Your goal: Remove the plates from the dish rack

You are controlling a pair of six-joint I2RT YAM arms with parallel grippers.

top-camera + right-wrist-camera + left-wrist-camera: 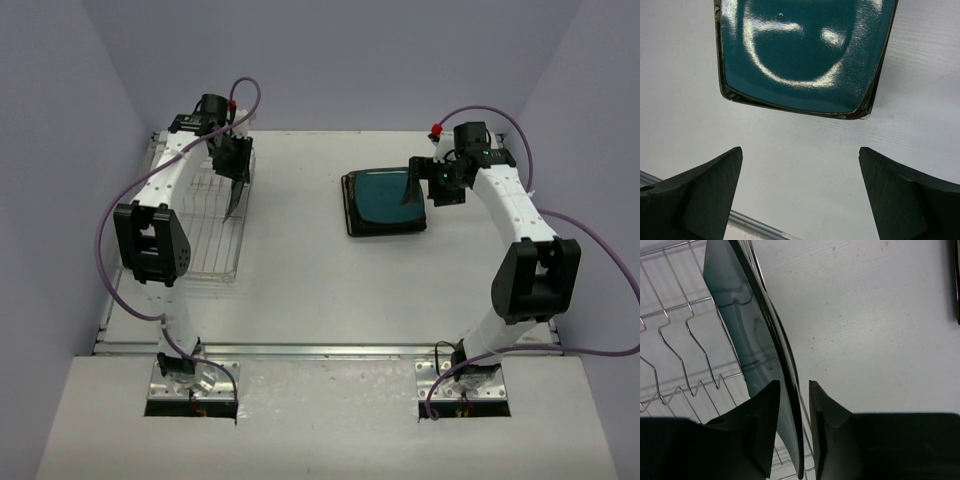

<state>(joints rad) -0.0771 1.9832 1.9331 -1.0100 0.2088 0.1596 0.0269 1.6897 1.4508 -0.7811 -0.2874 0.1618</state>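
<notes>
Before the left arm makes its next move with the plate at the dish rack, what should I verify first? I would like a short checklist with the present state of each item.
1. Dark glassy plate between the fingers of the left gripper: ok, its rim runs between both.
2. Grip fully closed on it: not yet; a thin gap shows on one side.
3. Plate free of the silver wire dish rack: cannot tell; its lower edge is close to the wires.
4. Right gripper out of the way: ok, open and empty, near the teal square plate lying flat.
5. Bare white table between rack and teal plate: ok.
</notes>
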